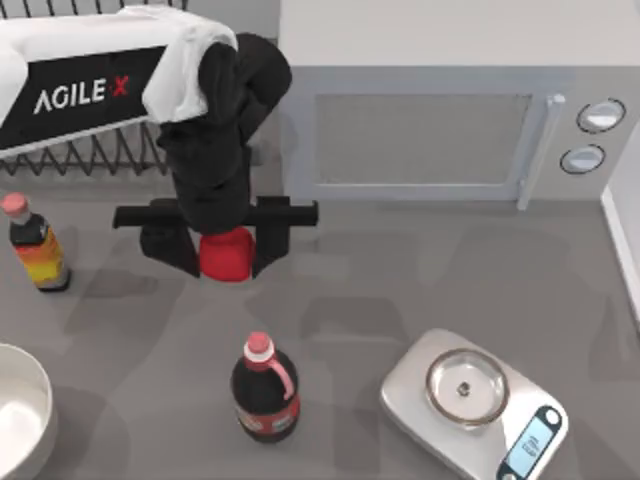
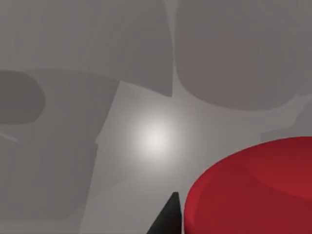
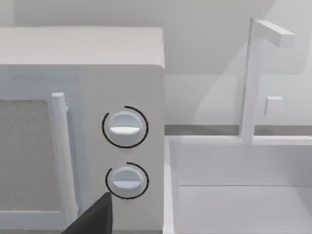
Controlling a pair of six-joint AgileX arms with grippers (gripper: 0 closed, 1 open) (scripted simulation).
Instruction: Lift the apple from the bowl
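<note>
The bright-red apple (image 1: 226, 254) hangs above the grey tabletop at the centre-left, in front of the microwave's left end. My left gripper (image 1: 226, 264) is shut on it, one black finger on each side. In the left wrist view the apple (image 2: 253, 190) looms large beside a dark fingertip (image 2: 168, 220), with bare table below. The white bowl (image 1: 22, 415) sits at the table's front-left corner, well apart from the apple, and its inside looks bare. A dark part of my right gripper (image 3: 92, 217) faces the microwave's knobs.
A dark bottle with a pink cap (image 1: 265, 395) stands in front of the apple. A small sauce bottle (image 1: 35, 250) stands at the left. A silver scale (image 1: 475, 405) sits front right. The microwave (image 1: 430, 110) and a wire rack (image 1: 90, 150) line the back.
</note>
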